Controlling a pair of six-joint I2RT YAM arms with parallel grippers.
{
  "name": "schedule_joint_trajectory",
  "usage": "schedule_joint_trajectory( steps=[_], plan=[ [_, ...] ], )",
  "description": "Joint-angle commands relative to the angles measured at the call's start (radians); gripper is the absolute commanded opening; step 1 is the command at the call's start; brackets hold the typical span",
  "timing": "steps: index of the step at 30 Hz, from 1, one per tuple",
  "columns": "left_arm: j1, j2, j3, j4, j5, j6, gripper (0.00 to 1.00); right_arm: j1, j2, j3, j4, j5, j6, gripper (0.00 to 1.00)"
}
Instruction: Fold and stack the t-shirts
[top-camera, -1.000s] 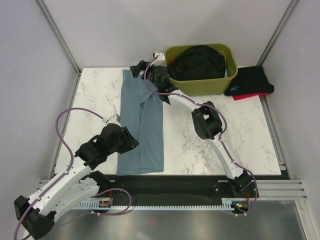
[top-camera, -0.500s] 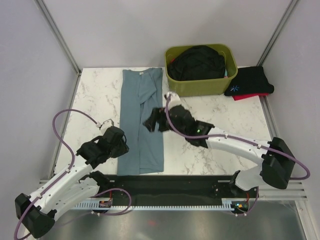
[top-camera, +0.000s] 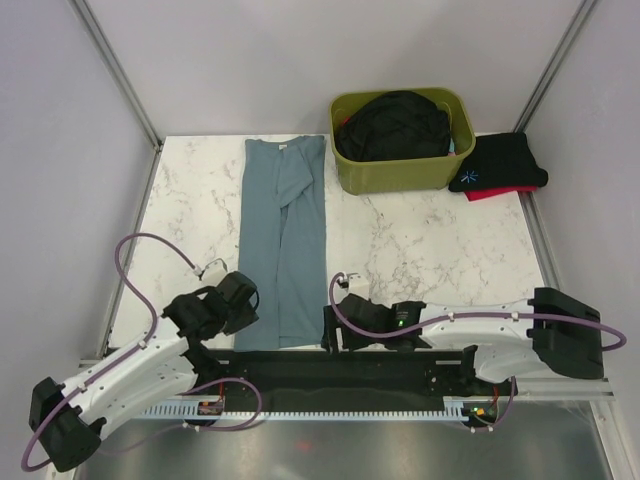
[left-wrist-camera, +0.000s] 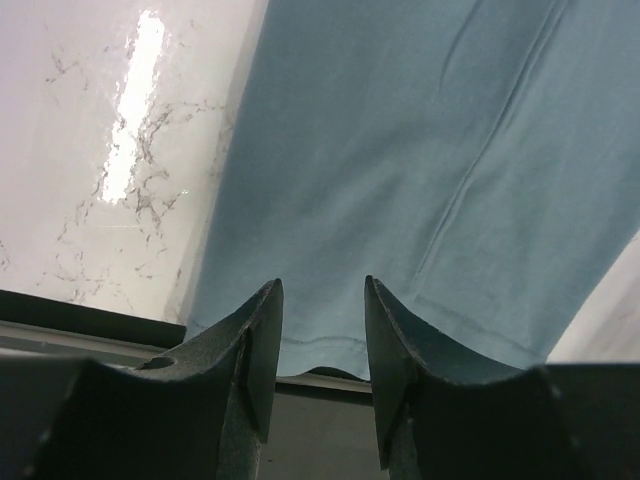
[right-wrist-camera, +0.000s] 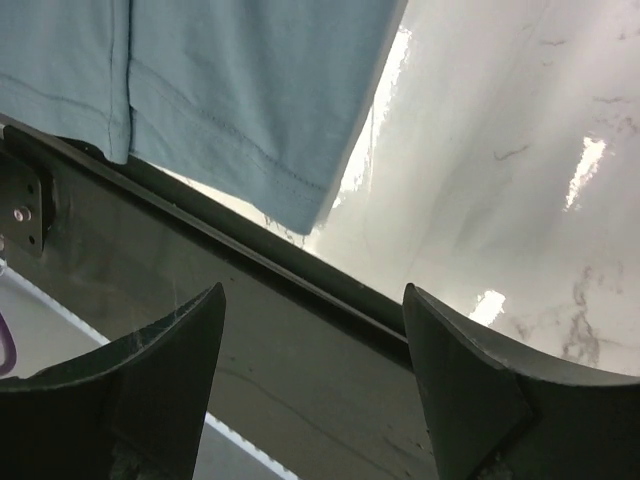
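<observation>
The dusty teal-blue t-shirt (top-camera: 284, 235) lies as a long narrow strip on the marble table, sides folded in, collar at the far end. Its near hem shows in the left wrist view (left-wrist-camera: 420, 180) and its near right corner in the right wrist view (right-wrist-camera: 250, 90). My left gripper (top-camera: 243, 305) is open and empty just above the hem's left corner. My right gripper (top-camera: 331, 328) is open wide and empty at the table's near edge, right of the hem. A black t-shirt with blue print (top-camera: 500, 163) lies folded on a red one (top-camera: 492, 192) at the far right.
An olive-green plastic bin (top-camera: 403, 170) with black clothes (top-camera: 392, 125) in it stands at the back, right of the shirt's collar. The black rail of the arm mounts (top-camera: 340, 368) runs along the table's near edge under both grippers.
My right arm has swung from the shirt's collar at the far end back to the near edge, right of the hem. My left gripper has drawn back a little toward the near edge.
</observation>
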Motion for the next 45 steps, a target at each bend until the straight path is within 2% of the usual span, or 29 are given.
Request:
schedule_joint_trajectory(
  steps=[1, 7, 11, 14, 17, 18, 20, 21, 25, 32, 35, 40, 45],
  plan=[
    [-0.011, -0.043, 0.008, -0.018, -0.064, -0.076, 0.46, -0.001, 0.060, -0.006, 0.133, 0.003, 0.044, 0.79],
    [-0.011, -0.135, 0.002, -0.017, -0.081, -0.078, 0.47, -0.074, 0.184, -0.058, 0.342, -0.084, 0.067, 0.71],
    [-0.011, -0.165, -0.010, -0.009, -0.077, -0.076, 0.47, -0.084, 0.262, -0.048, 0.379, -0.126, 0.076, 0.67],
    [-0.013, -0.159, -0.015, -0.006, -0.078, -0.076, 0.46, -0.082, 0.293, -0.040, 0.380, -0.147, 0.076, 0.60],
    [-0.013, -0.158, -0.016, -0.005, -0.081, -0.076, 0.46, -0.084, 0.293, -0.048, 0.357, -0.140, 0.081, 0.45],
    [-0.013, -0.160, -0.015, -0.003, -0.081, -0.076, 0.46, -0.082, 0.290, -0.057, 0.341, -0.132, 0.083, 0.36],
    [-0.013, -0.163, -0.018, -0.002, -0.080, -0.075, 0.46, -0.083, 0.269, -0.072, 0.325, -0.117, 0.086, 0.28],
    [-0.013, -0.163, -0.018, 0.000, -0.078, -0.073, 0.46, -0.084, 0.260, -0.092, 0.310, -0.098, 0.087, 0.18],
    [-0.011, -0.149, -0.018, 0.014, -0.066, -0.055, 0.46, -0.138, 0.203, -0.155, 0.287, -0.074, 0.087, 0.02],
    [-0.039, -0.008, -0.001, 0.037, -0.003, -0.013, 0.45, -0.229, 0.063, -0.219, 0.160, -0.020, 0.043, 0.00],
    [-0.101, 0.048, 0.001, 0.038, 0.017, -0.041, 0.44, -0.281, 0.004, -0.276, 0.152, -0.017, 0.021, 0.00],
    [-0.190, 0.081, -0.009, 0.052, 0.038, -0.110, 0.44, -0.294, 0.012, -0.269, 0.144, -0.031, 0.006, 0.00],
    [-0.229, 0.026, -0.091, 0.240, 0.133, -0.132, 0.43, -0.291, 0.038, -0.267, 0.193, -0.067, 0.009, 0.00]
  ],
)
